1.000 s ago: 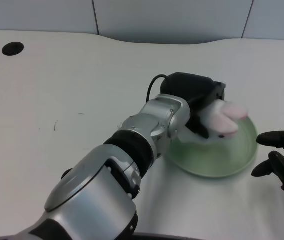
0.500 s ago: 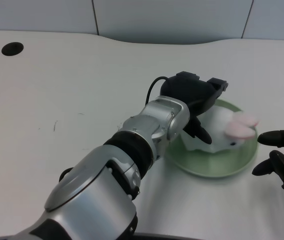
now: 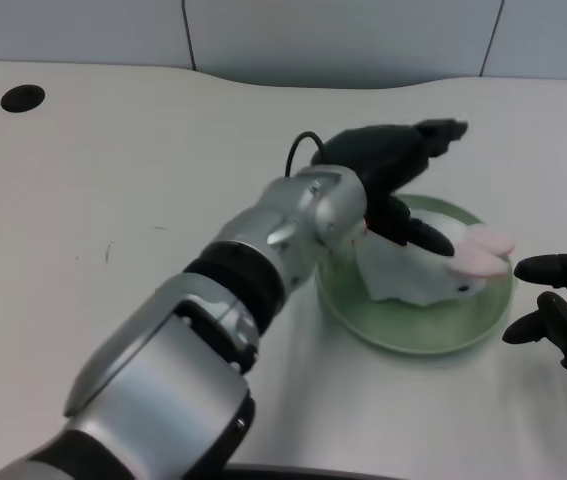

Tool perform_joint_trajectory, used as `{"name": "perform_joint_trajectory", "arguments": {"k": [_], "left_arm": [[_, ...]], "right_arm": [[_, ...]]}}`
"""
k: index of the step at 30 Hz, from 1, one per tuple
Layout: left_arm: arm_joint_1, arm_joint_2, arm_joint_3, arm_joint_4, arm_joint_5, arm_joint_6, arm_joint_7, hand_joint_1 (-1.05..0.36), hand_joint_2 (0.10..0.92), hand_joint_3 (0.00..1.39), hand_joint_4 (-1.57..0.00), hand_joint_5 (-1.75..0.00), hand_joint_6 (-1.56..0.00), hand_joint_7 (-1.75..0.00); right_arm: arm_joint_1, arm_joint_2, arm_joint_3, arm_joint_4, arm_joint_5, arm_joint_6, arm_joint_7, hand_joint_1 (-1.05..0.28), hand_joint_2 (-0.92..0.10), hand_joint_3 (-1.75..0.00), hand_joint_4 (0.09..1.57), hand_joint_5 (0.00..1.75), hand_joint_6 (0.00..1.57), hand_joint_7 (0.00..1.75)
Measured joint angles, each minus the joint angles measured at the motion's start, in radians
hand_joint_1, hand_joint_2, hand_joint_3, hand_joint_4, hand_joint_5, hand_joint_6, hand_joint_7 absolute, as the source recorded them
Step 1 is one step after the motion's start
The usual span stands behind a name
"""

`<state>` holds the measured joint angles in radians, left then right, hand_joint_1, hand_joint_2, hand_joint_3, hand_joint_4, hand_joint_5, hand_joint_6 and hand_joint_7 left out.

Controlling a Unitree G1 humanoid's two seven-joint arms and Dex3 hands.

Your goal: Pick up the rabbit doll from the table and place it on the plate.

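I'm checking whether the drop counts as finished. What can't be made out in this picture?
- Head view: left hand covers part of the rabbit doll's far side, so finger contact is unclear.
- The forearm hides the plate's left rim.
- The doll's face is too small to read.

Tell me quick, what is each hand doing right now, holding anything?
Left hand: open, fingers spread above the rabbit doll, which lies on the green plate.
Right hand: idle beside the plate, holding nothing.

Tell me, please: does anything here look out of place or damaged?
Nothing stands out. The rabbit doll lies on the green plate, and the left hand hovers open above it. No spill or damage shows.
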<state>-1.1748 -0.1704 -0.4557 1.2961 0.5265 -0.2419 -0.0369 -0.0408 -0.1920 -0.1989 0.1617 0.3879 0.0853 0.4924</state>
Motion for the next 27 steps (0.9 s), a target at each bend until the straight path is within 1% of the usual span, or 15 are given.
{"name": "perform_joint_trajectory", "arguments": {"k": [4, 6, 8, 11, 14, 15, 17, 18, 20, 21, 22, 23, 24, 25, 27], "left_arm": [[0.034, 0.094, 0.108, -0.066, -0.122, -0.076, -0.125, -0.97, 0.921, 0.16, -0.01, -0.01, -0.02, -0.05], [0.074, 0.133, 0.150, -0.095, -0.171, -0.101, -0.173, -0.95, 0.921, 0.17, -0.02, -0.01, -0.03, -0.05], [0.116, 0.160, 0.182, -0.107, -0.208, -0.110, -0.217, -0.94, 0.921, 0.17, -0.02, -0.01, -0.03, -0.05], [0.143, 0.180, 0.194, -0.115, -0.226, -0.109, -0.246, -0.93, 0.921, 0.17, -0.02, -0.01, -0.03, -0.05], [0.170, 0.187, 0.248, -0.176, -0.304, -0.106, -0.306, -0.89, 0.921, 0.25, -0.17, -0.10, -0.17, -0.09], [0.200, 0.197, 0.292, -0.222, -0.362, -0.096, -0.350, -0.82, 0.921, 0.30, -0.32, -0.20, -0.25, -0.10], [0.281, 0.225, 0.369, -0.330, -0.465, -0.047, -0.401, -0.70, 0.921, 0.36, -0.38, -0.53, -0.37, -0.07], [0.324, 0.239, 0.395, -0.378, -0.497, -0.020, -0.407, -0.67, 0.921, 0.38, -0.40, -0.64, -0.41, -0.06], [0.400, 0.261, 0.421, -0.457, -0.530, 0.030, -0.413, -0.65, 0.921, 0.39, -0.40, -0.70, -0.43, -0.05], [0.436, 0.268, 0.428, -0.492, -0.536, 0.051, -0.413, -0.63, 0.921, 0.42, -0.36, -0.86, -0.49, -0.07], [0.478, 0.274, 0.439, -0.530, -0.548, 0.064, -0.413, -0.60, 0.921, 0.44, -0.30, -1.14, -0.55, -0.11], [0.519, 0.278, 0.454, -0.558, -0.563, 0.075, -0.414, -0.57, 0.921, 0.46, -0.26, -1.31, -0.58, -0.15], [0.558, 0.285, 0.468, -0.581, -0.584, 0.092, -0.415, -0.56, 0.921, 0.46, -0.23, -1.44, -0.56, -0.27], [0.593, 0.294, 0.480, -0.601, -0.599, 0.114, -0.416, -0.56, 0.921, 0.47, -0.21, -1.55, -0.47, -0.53], [0.648, 0.310, 0.500, -0.637, -0.620, 0.158, -0.416, -0.56, 0.921, 0.47, -0.24, -1.62, -0.43, -0.71]], "right_arm": [[-0.004, -0.001, -0.013, 0.020, 0.005, 0.000, 0.007, -0.31, -0.92, -0.52, 0.18, 1.65, 0.23, 1.19], [-0.009, -0.001, -0.021, 0.025, 0.016, 0.001, 0.015, -0.31, -0.92, -0.53, 0.17, 1.64, 0.22, 1.19], [-0.015, -0.001, -0.029, 0.030, 0.021, 0.002, 0.022, -0.31, -0.92, -0.53, 0.16, 1.64, 0.22, 1.18], [-0.019, -0.001, -0.031, 0.034, 0.021, 0.003, 0.027, -0.31, -0.92, -0.52, 0.16, 1.64, 0.22, 1.18], [-0.026, 0.000, -0.030, 0.036, 0.017, 0.005, 0.027, -0.31, -0.92, -0.52, 0.16, 1.58, 0.24, 1.17], [-0.028, -0.001, -0.030, 0.036, 0.015, 0.005, 0.022, -0.31, -0.92, -0.52, 0.17, 1.56, 0.25, 1.16], [-0.030, -0.004, -0.032, 0.039, 0.014, 0.006, 0.019, -0.31, -0.92, -0.52, 0.17, 1.55, 0.25, 1.16], [-0.030, -0.006, -0.034, 0.042, 0.015, 0.006, 0.019, -0.31, -0.92, -0.52, 0.18, 1.55, 0.25, 1.16], [-0.031, -0.009, -0.035, 0.046, 0.015, 0.007, 0.019, -0.31, -0.92, -0.52, 0.18, 1.54, 0.25, 1.15], [-0.034, -0.009, -0.033, 0.047, 0.014, 0.007, 0.019, -0.31, -0.92, -0.52, 0.18, 1.54, 0.25, 1.15], [-0.037, -0.008, -0.031, 0.047, 0.015, 0.007, 0.020, -0.30, -0.92, -0.53, 0.18, 1.54, 0.25, 1.15], [-0.040, -0.008, -0.030, 0.049, 0.014, 0.007, 0.021, -0.30, -0.92, -0.53, 0.18, 1.53, 0.24, 1.15], [-0.042, -0.008, -0.030, 0.050, 0.014, 0.006, 0.022, -0.30, -0.92, -0.54, 0.19, 1.53, 0.24, 1.15], [-0.043, -0.008, -0.030, 0.051, 0.014, 0.006, 0.022, -0.30, -0.92, -0.54, 0.19, 1.54, 0.25, 1.15], [-0.043, -0.008, -0.031, 0.056, 0.012, 0.005, 0.022, -0.31, -0.92, -0.53, 0.20, 1.53, 0.25, 1.15]]}}
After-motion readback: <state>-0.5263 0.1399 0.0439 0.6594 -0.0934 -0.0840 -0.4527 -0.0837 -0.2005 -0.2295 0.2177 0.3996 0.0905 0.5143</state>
